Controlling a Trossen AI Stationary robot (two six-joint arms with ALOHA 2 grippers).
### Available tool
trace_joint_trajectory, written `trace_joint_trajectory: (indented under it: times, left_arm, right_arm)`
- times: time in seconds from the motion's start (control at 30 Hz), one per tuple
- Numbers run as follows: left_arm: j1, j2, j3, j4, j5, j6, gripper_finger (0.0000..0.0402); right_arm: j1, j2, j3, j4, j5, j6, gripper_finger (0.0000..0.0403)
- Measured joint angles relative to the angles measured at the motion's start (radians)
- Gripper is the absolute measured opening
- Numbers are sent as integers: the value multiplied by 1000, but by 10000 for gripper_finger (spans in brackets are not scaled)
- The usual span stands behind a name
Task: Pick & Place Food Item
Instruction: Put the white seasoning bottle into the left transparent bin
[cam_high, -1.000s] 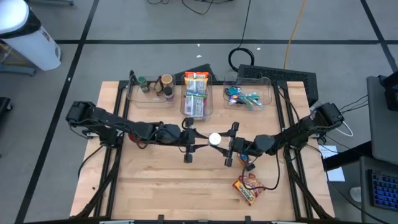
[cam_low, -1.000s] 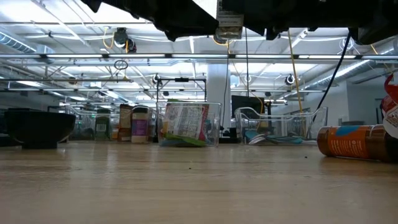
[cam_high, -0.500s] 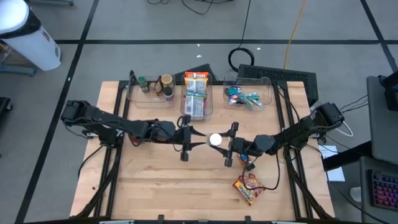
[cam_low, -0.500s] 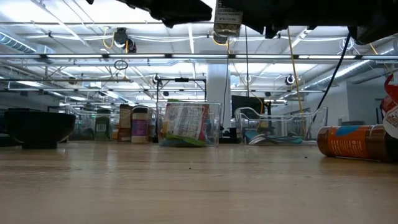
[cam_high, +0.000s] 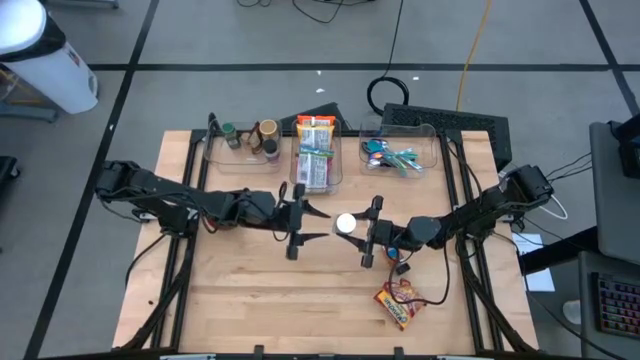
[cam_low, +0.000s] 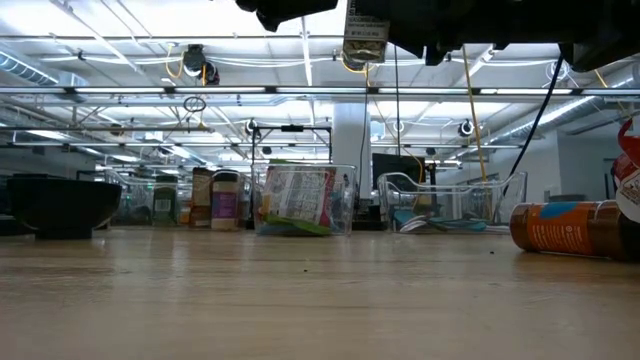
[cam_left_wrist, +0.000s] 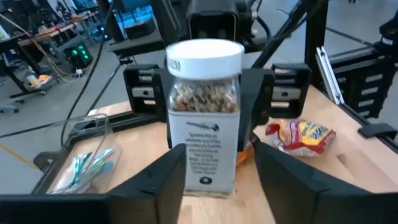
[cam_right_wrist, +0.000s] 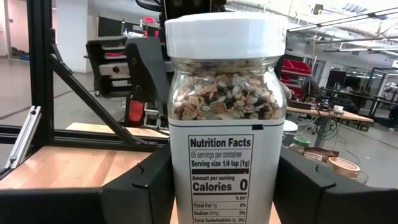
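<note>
A clear jar of seasoning with a white lid (cam_high: 345, 223) hangs upright above the table's middle, my right gripper (cam_high: 358, 228) shut on it. In the right wrist view the jar (cam_right_wrist: 225, 112) fills the picture. My left gripper (cam_high: 314, 222) stands open just left of the jar at the same height. In the left wrist view its fingers (cam_left_wrist: 155, 186) flank the jar's lower part (cam_left_wrist: 205, 168) without touching it. In the low view the jar (cam_low: 365, 40) hangs high over the tabletop. My right gripper pinches the jar's glass body (cam_right_wrist: 177, 186) between its two fingers, on two opposite sides, below the white lid. The fingers (cam_left_wrist: 283, 93) come about level from the table's right. The jar stands upright in the hold, lifted clear of the table.
Three clear bins line the far edge: small jars (cam_high: 245, 140), snack packets (cam_high: 315, 155), blue and green items (cam_high: 400, 155). A red-yellow snack bag (cam_high: 400, 300) lies near right. An orange can (cam_low: 560, 228) lies on its side. A dark bowl (cam_low: 60, 205) stands at left.
My left gripper has opened, let go of the jar, and drawn back very slightly, rising a little. The jar has stayed upright in my right gripper.
</note>
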Motion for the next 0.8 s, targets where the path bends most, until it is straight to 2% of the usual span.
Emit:
trace_joint_trajectory:
  times: [0.17, 0.37, 0.53, 0.63, 0.8]
  left_arm:
    - [0, 0, 5, 24, 0, -2, 257]
    - [0, 2, 108, -96, 0, 3, 303]
    - [2, 2, 169, -166, 38, 4, 320]
    - [2, 3, 184, -182, 73, 3, 320]
    - [11, 2, 197, -185, 73, 5, 311]
  right_arm:
    - [0, 0, 0, 0, 1, 0, 194]
    - [-6, 0, 0, -1, -14, 7, 194]
    - [-40, 0, 0, -9, -102, 69, 194]
    - [-52, 1, -1, -27, -103, 91, 194]
    - [-61, 1, -1, -40, -103, 97, 194]
